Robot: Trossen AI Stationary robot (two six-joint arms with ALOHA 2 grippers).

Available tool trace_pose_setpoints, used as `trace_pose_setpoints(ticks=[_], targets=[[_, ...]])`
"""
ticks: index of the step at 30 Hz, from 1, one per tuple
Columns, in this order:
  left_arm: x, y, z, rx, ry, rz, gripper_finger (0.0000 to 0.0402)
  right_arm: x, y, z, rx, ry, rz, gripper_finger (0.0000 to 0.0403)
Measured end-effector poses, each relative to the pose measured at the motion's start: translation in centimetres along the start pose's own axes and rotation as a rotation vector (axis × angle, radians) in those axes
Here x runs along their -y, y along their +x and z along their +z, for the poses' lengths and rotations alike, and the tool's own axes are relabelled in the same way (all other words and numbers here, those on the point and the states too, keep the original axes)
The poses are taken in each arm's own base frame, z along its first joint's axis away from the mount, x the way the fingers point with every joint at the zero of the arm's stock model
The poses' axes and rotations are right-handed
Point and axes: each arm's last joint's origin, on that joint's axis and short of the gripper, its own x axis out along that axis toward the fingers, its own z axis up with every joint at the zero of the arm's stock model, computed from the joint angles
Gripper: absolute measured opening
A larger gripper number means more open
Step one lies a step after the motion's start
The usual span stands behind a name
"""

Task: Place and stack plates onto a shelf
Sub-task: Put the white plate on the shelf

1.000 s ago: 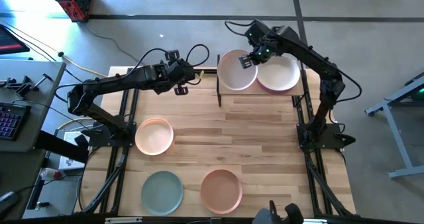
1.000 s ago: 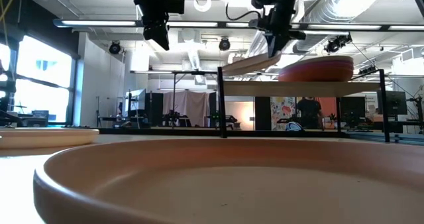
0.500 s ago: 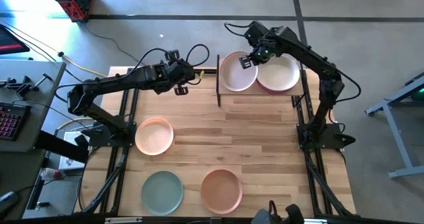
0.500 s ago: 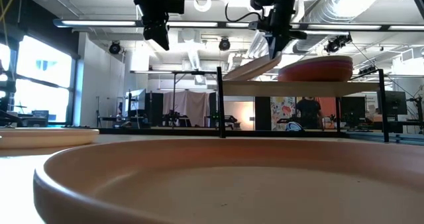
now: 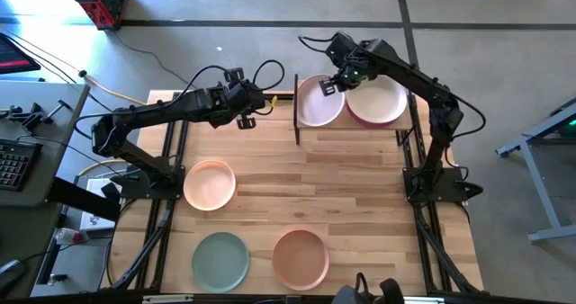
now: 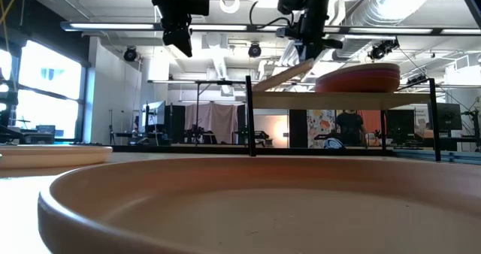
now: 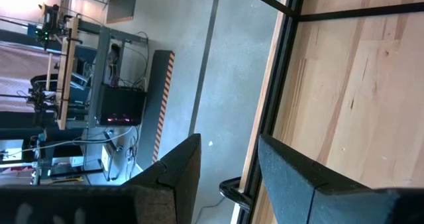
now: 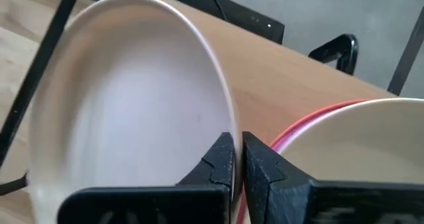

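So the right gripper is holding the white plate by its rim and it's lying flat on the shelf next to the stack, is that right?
Not quite. The right gripper does pinch the white plate by its rim beside the stack, but the plate is not flat. The low view shows it tilted, its held edge raised and its far edge down at the shelf.

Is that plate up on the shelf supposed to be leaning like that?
The off-white plate sits tilted on the shelf: the right gripper pinches its rim, holding that edge higher beside the flat plate stack.
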Motion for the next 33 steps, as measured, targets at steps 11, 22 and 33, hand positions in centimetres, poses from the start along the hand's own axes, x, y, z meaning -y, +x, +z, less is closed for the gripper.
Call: trace_pose_setpoints(ticks=[11, 22, 33], targets=[[0.0, 0.0, 0.0, 0.000, 0.000, 0.000, 0.0142, -0.1, 2.1, 0.1, -0.080, -0.009, -0.047, 0.0000], [0.0, 0.0, 0.0, 0.000, 0.000, 0.000, 0.0142, 0.0, 4.0, 0.3, -0.142, -0.030, -0.079, 0.0000], [0.0, 0.0, 0.0, 0.000, -0.001, 0.000, 0.0142, 0.6, 4.1, -0.1, -0.197, -0.014, -0.143, 0.0000]])
